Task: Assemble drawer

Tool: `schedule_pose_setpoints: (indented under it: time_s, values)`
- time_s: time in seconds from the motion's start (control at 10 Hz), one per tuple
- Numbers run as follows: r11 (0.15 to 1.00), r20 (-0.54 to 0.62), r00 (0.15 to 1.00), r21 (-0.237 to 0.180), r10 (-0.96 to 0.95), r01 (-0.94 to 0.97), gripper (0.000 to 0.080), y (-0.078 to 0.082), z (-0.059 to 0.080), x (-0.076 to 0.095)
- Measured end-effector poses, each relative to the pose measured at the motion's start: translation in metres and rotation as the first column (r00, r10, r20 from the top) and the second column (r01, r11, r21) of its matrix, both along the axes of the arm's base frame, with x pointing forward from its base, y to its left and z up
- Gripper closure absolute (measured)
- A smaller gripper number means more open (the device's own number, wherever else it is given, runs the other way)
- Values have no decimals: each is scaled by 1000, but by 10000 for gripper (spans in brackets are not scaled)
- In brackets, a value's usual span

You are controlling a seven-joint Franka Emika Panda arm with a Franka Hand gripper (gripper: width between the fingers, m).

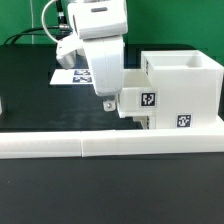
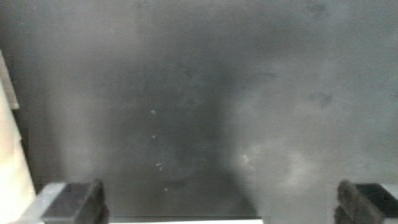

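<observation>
The white drawer casing stands at the exterior view's right, against the white border bars. A white tray with a black-and-white tag sits partly pushed into its upper slot, sticking out toward the exterior view's left. My gripper hangs just beside the tray's outer end, fingers pointing down. In the wrist view the two fingers stand wide apart over bare dark table, with nothing between them. A second tray sits closed below the first.
The marker board lies on the black table behind the arm. Long low white border bars run along the front. A pale edge shows at one side of the wrist view.
</observation>
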State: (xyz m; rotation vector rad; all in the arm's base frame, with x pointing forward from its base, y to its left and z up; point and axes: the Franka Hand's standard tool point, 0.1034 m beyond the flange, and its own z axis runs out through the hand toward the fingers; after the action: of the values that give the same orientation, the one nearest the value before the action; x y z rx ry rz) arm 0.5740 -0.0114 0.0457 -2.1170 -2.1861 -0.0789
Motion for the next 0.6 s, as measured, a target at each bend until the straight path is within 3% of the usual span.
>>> schedule_pose_setpoints:
  time_s: [0.6]
  values:
    - [1000,-1,1000,1,12,-12,150,-29,-3,-11]
